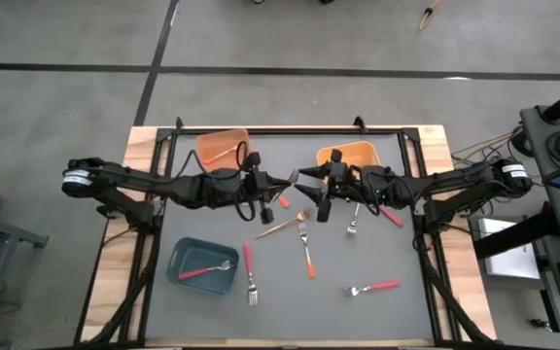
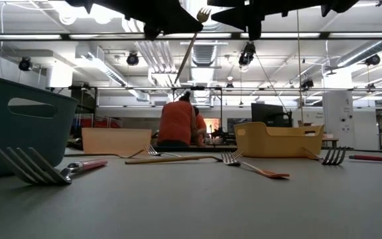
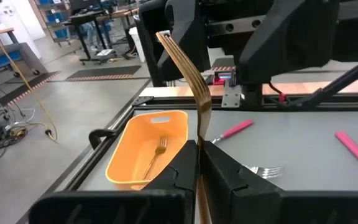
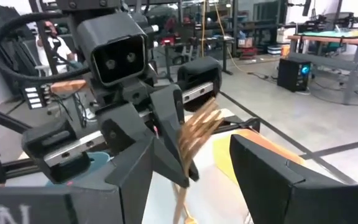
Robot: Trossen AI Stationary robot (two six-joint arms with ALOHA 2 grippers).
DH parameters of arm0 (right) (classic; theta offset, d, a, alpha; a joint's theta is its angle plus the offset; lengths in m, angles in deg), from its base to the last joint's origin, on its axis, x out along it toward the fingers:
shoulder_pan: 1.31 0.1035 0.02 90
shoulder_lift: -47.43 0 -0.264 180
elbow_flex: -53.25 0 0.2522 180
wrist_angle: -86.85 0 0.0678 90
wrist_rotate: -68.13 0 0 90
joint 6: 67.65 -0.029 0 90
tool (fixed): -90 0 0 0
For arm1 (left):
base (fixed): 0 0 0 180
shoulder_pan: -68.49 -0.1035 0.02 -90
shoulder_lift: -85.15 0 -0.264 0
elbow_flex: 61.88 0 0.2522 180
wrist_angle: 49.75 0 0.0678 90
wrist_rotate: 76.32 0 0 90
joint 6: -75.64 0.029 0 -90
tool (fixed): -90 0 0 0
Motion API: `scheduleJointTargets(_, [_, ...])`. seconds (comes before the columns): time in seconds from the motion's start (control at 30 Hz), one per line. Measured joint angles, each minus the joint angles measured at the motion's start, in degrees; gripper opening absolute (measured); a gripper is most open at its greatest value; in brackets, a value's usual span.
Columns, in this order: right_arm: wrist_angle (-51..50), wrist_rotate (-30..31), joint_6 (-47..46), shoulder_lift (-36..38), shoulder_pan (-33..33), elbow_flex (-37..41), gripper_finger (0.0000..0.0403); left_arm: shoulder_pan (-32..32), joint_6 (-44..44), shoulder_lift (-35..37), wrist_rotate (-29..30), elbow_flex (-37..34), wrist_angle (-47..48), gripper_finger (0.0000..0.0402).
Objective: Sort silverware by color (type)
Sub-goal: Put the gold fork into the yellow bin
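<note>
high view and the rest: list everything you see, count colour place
bins: 3; orange far left, yellow-orange far right, teal near left
gold forks: 3; one on the mat centre, one in the yellow-orange bin, one held up between the arms
red-handled forks: at least 4; one in the teal bin, three loose
orange-handled forks: 3; two on the mat, one in the orange bin
mat: 1; dark grey
people: at least 2; orange tops, room behind
left gripper: shut on the raised gold fork
right gripper: open around its tines
</note>
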Motion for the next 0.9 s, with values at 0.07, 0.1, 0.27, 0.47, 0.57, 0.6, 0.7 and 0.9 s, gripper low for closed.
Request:
scheduleJointTargets(0.07, [0.0,-0.1,0.0,0.0,0.0,0.0,0.0203,0.0,0.0,-0.6,0.0,0.0,-1.8,0.0])
scheduleJointTargets(0.1, [0.0,-0.5,0.0,0.0,0.0,0.0,0.0203,0.0,-0.1,-0.9,0.0,0.0,-2.5,0.0])
scheduleJointTargets(0.27, [0.2,-1.3,0.0,0.0,0.0,0.0,0.0203,0.0,-0.3,-3.2,0.0,0.0,-7.0,0.0])
scheduleJointTargets(0.47, [1.2,-1.3,0.0,-0.7,0.0,0.0,0.0199,0.0,-0.3,-3.9,-0.1,0.0,-8.0,0.0])
scheduleJointTargets(0.57, [2.4,-1.3,0.0,-1.3,-0.1,0.0,0.0181,0.0,-0.3,-3.9,-0.1,0.0,-8.7,0.0])
scheduleJointTargets(0.6, [2.5,-1.3,0.0,-1.4,-0.1,0.0,0.0173,0.0,-0.3,-3.9,-0.1,0.1,-8.9,0.0])
scheduleJointTargets(0.7, [4.2,-1.3,0.5,-2.5,-0.1,0.0,0.0143,0.0,-0.3,-3.9,-0.1,0.1,-8.8,0.0])
scheduleJointTargets(0.9, [5.7,-1.1,2.1,-3.5,-0.1,0.0,0.006,0.0,-0.2,-3.9,-0.2,0.1,-8.7,0.0])
